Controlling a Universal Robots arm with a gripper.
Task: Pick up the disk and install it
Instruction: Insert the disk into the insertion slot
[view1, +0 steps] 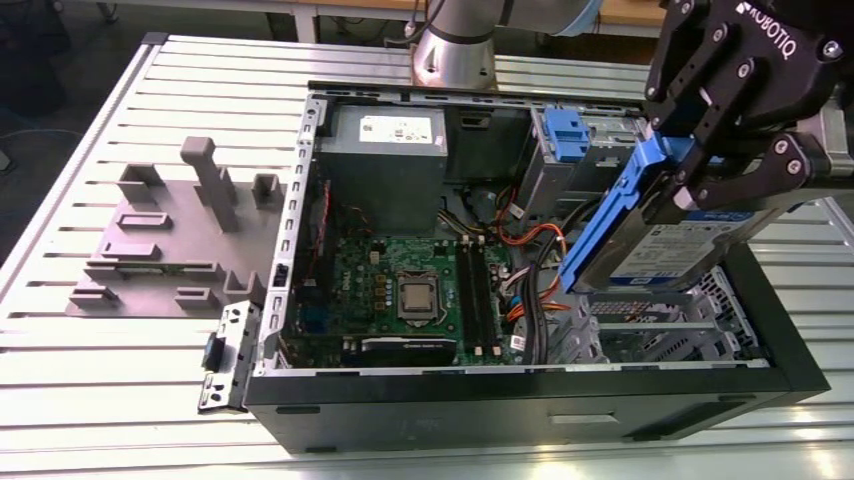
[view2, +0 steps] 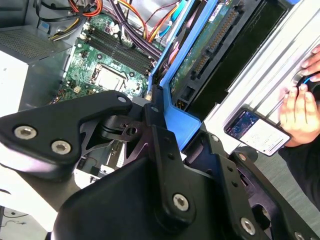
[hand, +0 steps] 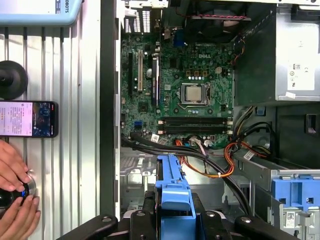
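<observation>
The disk (view1: 674, 250) hung tilted at the exterior view's right, above the open computer case (view1: 534, 395), with the pincer (view1: 705, 172) clamped on its blue-railed upper end. It was already picked up, so the step in hand seemed to be bringing it to the drive cage (view1: 654, 325) just below. Seating it would likely call for levelling the drive and lining its rails up with the cage. The disk hid part of the cage, the pincer covered the disk's upper end, and I could not tell whether a slot stood free.
</observation>
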